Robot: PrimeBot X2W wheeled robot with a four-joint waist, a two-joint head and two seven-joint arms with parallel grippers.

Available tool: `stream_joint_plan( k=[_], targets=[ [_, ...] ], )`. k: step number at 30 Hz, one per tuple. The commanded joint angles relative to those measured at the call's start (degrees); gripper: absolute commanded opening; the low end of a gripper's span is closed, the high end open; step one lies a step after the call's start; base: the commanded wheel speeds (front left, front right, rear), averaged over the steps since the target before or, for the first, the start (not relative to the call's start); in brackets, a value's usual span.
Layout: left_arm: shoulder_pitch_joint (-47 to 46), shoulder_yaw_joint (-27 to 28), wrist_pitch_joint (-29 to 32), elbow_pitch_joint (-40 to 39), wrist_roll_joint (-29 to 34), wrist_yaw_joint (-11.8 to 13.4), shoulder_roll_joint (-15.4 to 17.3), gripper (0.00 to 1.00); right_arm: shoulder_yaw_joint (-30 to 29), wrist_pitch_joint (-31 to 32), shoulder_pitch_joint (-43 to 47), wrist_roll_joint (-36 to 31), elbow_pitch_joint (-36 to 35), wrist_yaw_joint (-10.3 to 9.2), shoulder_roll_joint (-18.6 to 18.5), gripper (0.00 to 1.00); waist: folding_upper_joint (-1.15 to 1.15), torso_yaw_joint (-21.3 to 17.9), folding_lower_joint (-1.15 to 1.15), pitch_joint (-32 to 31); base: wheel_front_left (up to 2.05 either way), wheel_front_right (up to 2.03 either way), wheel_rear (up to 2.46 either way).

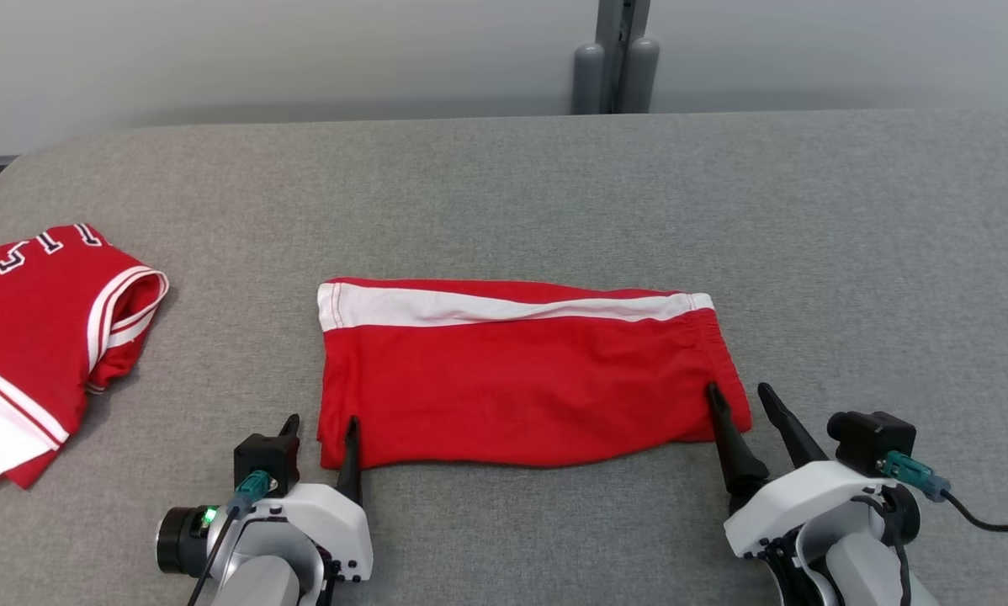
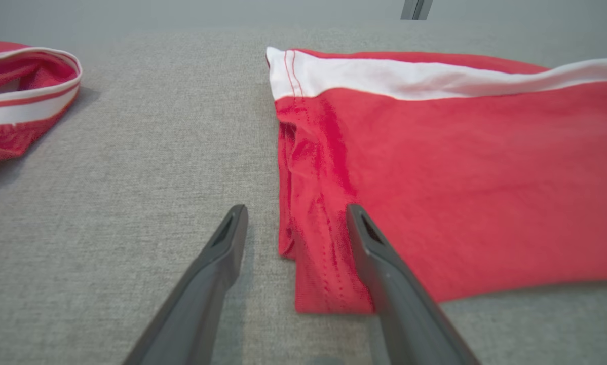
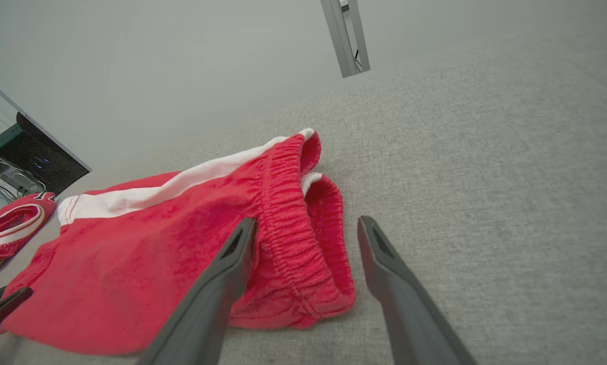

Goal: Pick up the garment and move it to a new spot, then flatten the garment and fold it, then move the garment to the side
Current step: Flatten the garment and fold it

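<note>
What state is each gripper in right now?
Left gripper: open, holding nothing, astride the edge of the folded red fabric garment with a white stripe.
Right gripper: open, holding nothing, astride its gathered end.

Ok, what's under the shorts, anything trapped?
The shorts lie flat on the grey table, with their own folded lower layers showing at the left edge. No bulge shows, but whatever lies beneath the cloth is covered.
</note>
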Motion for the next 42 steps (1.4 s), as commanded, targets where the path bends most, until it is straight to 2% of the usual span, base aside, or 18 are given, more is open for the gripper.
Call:
stream_joint_plan(
  k=[1, 7, 9, 10, 15, 21, 24, 29, 34, 37, 38, 42],
  targets=[
    [0.66, -0.23, -0.10, -0.83, -0.14, 0.42, 0.24, 1.00, -0.50, -0.26, -0.81, -0.70, 2.43, 0.00, -0.49, 1.00, 0.00, 1.33, 0.00, 1.02, 0.00, 0.00, 0.00],
    [1.58, -1.74, -0.10, -3.98, -0.77, 0.99, 0.26, 1.00, -1.09, -0.05, -2.18, 1.01, 11.13, 0.00, -0.37, 1.00, 0.00, 3.22, 0.00, 2.05, 0.00, 0.00, 0.00],
    [1.99, -2.14, -0.10, -5.11, -0.54, 1.25, 0.26, 1.00, -1.31, 0.07, -2.01, 2.19, 12.10, 0.00, -0.32, 0.20, 0.00, 3.45, 0.00, 2.14, 0.00, 0.00, 0.00],
    [2.16, -2.29, -0.10, -5.68, -0.44, 1.19, 0.27, 1.00, -1.33, 0.07, -1.87, 2.78, 12.15, 0.00, -0.31, 0.00, 0.00, 3.51, 0.00, 2.12, 0.00, 0.00, 0.00],
    [2.97, -2.40, -0.11, -7.66, -0.14, 1.54, 0.26, 1.00, -3.77, -0.09, -1.26, 4.03, 7.95, 0.00, -0.40, 0.00, 0.00, 2.81, 0.00, 1.35, 0.00, 0.00, 0.00],
    [4.41, -3.02, -0.11, -8.73, -0.63, 1.21, 0.27, 1.00, -8.71, -0.15, -1.52, 3.38, 1.99, 0.00, -2.17, 0.00, 0.00, 1.44, 0.00, -0.30, 0.00, 0.00, 0.00],
    [5.03, -3.57, -0.10, -8.52, -1.21, 1.03, 0.26, 1.00, -8.31, -0.15, -2.53, 2.33, -0.97, 0.00, -3.23, 0.00, 0.00, 1.08, 0.00, -1.09, 0.00, 0.00, 0.00],
    [5.68, -4.89, -0.10, -8.18, -2.34, 0.81, 0.27, 1.00, -0.06, -0.15, -4.44, 1.08, -5.25, 0.00, -4.34, 0.00, 0.00, 1.62, 0.00, -1.90, 0.00, 0.00, 0.00],
    [5.65, -6.62, -0.10, -8.44, -3.81, 1.08, 0.26, 1.00, 11.54, 0.23, -7.14, 1.55, -7.07, 0.00, -4.13, 0.00, 0.00, 4.67, 0.00, -2.12, 0.00, 0.00, 0.00],
    [5.47, -7.88, -0.10, -8.65, -4.67, 1.24, 0.26, 1.00, 17.47, 0.74, -9.00, 2.08, -5.66, 0.00, -3.53, 0.00, 0.00, 7.63, 0.00, -2.12, 0.00, 0.00, 0.00],
    [5.47, -7.88, -0.10, -8.65, -4.67, 1.24, 0.26, 1.00, 17.47, 0.74, -9.00, 2.08, -5.66, 0.00, -3.53, 0.00, 0.00, 7.63, 0.00, -2.12, 0.00, 0.00, 0.00],
    [5.47, -9.67, -0.10, -8.80, -5.70, 1.56, 0.24, 1.00, 23.93, 1.31, -11.51, 1.84, -1.79, 0.00, -2.33, 0.00, 0.00, 11.85, 0.00, -1.89, 0.00, 0.00, 0.00]
  ],
)
